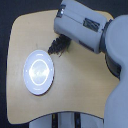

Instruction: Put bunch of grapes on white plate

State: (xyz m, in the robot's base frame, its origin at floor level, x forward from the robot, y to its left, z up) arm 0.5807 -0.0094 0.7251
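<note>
a light wooden table (85,85) carries a white plate (39,71) and a bunch of grapes (59,47).

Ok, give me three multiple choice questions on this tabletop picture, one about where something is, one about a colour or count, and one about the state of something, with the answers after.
1. Where does the white plate sit on the wooden table?
A. toward the exterior view's left
B. at the exterior view's far right edge
C. under the arm

2. What colour are the bunch of grapes?
A. bright green
B. dark purple-black
C. yellow

3. What is on the plate at this moment?
A. the grapes
B. a second plate
C. nothing

Answers:
1. A, the plate lies on the left part of the table in the exterior view.
2. B, the cluster shows as a dark mass at the tip of the gripper.
3. C, the plate's surface is bare and the grapes are apart from it, up near the gripper. Whether the jaws are shut on them cannot be told.
</note>
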